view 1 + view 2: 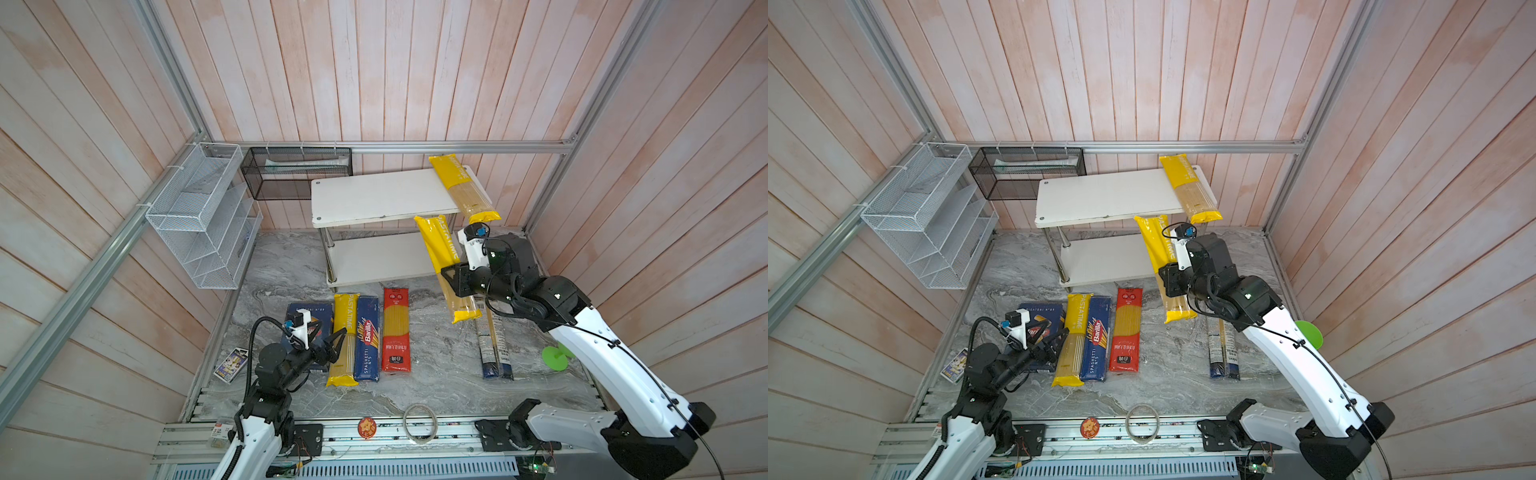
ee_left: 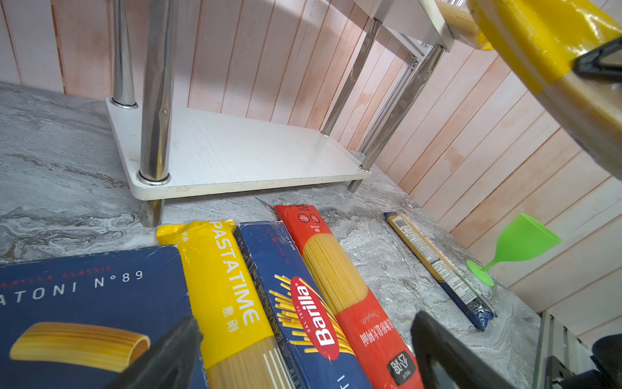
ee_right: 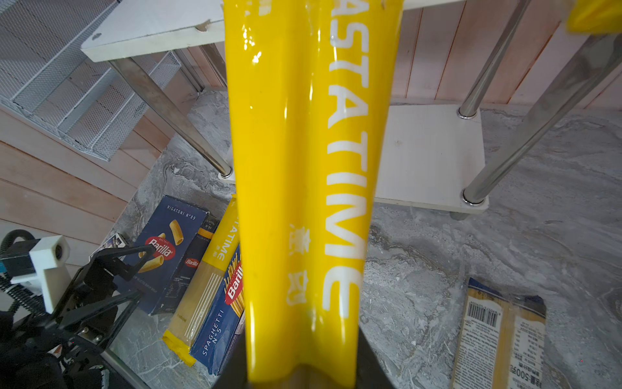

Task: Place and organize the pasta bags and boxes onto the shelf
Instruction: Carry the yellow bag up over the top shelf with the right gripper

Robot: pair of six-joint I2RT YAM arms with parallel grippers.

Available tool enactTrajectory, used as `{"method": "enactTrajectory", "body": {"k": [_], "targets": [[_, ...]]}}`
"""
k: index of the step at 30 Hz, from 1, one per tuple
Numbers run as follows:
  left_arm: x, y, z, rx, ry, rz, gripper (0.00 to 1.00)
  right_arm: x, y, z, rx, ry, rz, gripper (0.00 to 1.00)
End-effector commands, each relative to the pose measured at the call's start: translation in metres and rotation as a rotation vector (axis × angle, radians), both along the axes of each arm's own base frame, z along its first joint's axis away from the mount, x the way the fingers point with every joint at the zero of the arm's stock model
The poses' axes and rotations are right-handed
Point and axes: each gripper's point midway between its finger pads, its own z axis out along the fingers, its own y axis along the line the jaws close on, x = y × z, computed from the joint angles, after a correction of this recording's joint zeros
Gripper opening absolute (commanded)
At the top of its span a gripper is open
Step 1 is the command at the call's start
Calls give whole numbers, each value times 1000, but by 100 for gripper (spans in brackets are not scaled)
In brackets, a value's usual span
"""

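Observation:
My right gripper [image 1: 451, 276] [image 3: 301, 367] is shut on a yellow PASTATIME bag [image 1: 438, 249] [image 3: 303, 168]. It holds the bag tilted in the air in front of the right end of the shelf [image 1: 374, 195] [image 1: 1100, 195]. A second yellow bag [image 1: 463, 187] lies across the top board's right end. On the table lie the rigatoni box [image 1: 309, 316], a third yellow bag [image 1: 345, 340], the spaghetti box [image 1: 368, 340], the red bag [image 1: 395, 332] and the clear blue-ended bag [image 1: 492, 345]. My left gripper [image 1: 338, 345] [image 2: 306, 333] hovers open over the yellow bag and boxes.
A white wire-mesh rack [image 1: 199, 216] and a black mesh basket [image 1: 295, 172] hang on the back left wall. A green plastic goblet [image 1: 555, 357] lies beside the right arm. A purple card packet [image 1: 230, 365] sits at the left edge, and a tape ring [image 1: 420, 423] lies on the front rail.

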Motion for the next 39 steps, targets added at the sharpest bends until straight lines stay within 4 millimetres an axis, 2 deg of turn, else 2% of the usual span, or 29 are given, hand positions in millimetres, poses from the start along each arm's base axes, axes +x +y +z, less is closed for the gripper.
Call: {"method": "enactTrajectory", "body": {"k": [1, 8, 13, 19, 27, 35, 39], "targets": [[-2, -2, 2, 1, -22, -16, 100, 11, 5, 62, 92, -168, -7, 0], [-3, -4, 2, 0, -23, -25, 100, 31, 15, 83, 79, -216, -15, 0], [-3, -3, 2, 2, -24, -23, 100, 48, 24, 90, 53, -228, -19, 0], [-3, -3, 2, 2, -28, -24, 100, 74, 18, 110, 68, -268, -45, 0], [-3, -3, 3, 3, -28, -24, 100, 105, 27, 131, 46, -297, -37, 0], [-4, -4, 3, 4, -31, -28, 100, 144, 14, 153, 46, -331, -70, 0], [-4, -4, 3, 4, -32, -27, 100, 160, 11, 154, 73, -333, -63, 0]]}}
